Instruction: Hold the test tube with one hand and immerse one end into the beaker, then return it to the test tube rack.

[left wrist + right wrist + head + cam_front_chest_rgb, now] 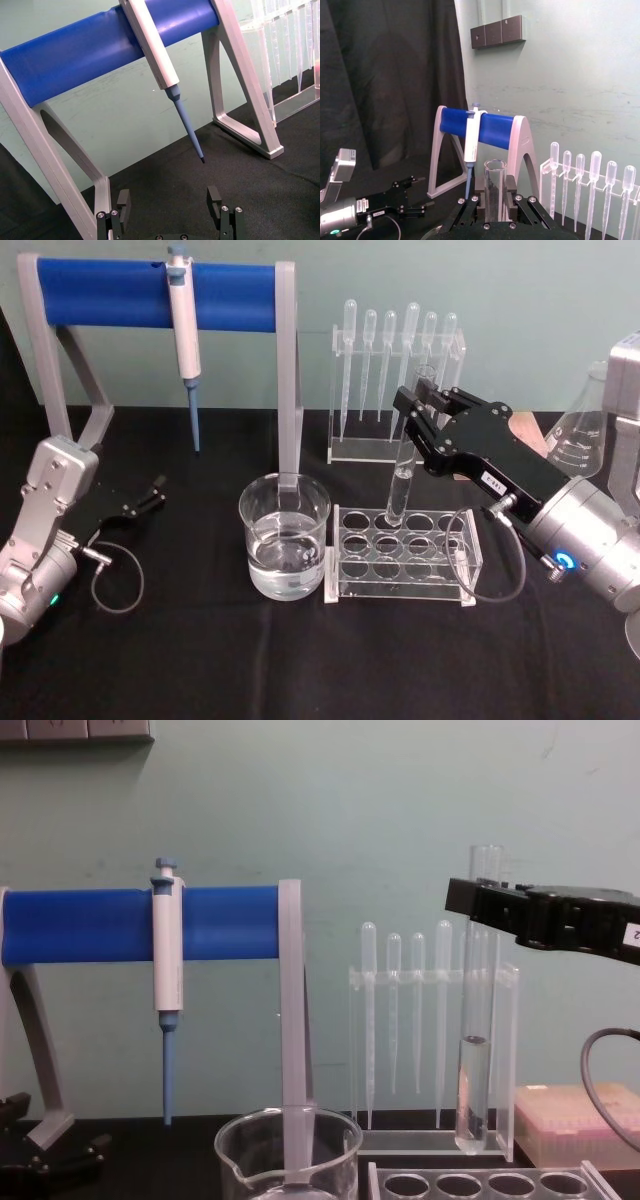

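The test tube [403,475] stands upright, gripped by the right tool [416,408]. The fingers are clamped on the glass near its upper part, w/ the open rim sticking up above them. The round bottom is over the back row of the test tube rack [345,585]; the chest view puts it just above the rack's top plate, i.e. not seated. Some clear liquid sits in the tube's lower part. The beaker [262,540], part full of water, stands just beside the rack on the robot's left, apart from the tube. Progress, as a judgement: the grasp is done, but whether the dip is done can't be told, since a tube hanging over the rack fits either a lift-out or a return. If the dip is left: raise, cross left over the beaker, lower one end in, come back, seat in a hole, let go. Room: the tube bottom prob. needs more lift to clear the beaker rim. The grey leg of the pipette stand [288,370] is right behind the beaker, and the dropper rack [395,350] is close behind the tube, so there is little slack to the rear. Above and in front is open. The left tool [155,493] is parked above the desk [200,660], well to the left, fingers apart and holding nothing.
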